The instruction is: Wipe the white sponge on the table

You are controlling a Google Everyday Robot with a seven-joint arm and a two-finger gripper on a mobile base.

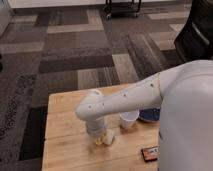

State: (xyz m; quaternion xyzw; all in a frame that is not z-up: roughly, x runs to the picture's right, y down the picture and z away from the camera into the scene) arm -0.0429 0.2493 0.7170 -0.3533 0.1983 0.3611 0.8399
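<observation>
The white sponge (106, 137) is a small off-white block held in my gripper over the light wooden table (65, 145), near its middle. My gripper (98, 138) points down onto the sponge from the end of my white arm, and the wrist hides most of it. The sponge's right end sticks out from under the wrist. My arm reaches in from the right across the table.
A white plastic cup (129, 120) stands just right of the sponge. A blue bowl (150, 115) sits behind the arm at the right. A small dark packet (150, 153) lies near the front right edge. Patterned carpet surrounds the table; a black cart (122, 6) stands far back.
</observation>
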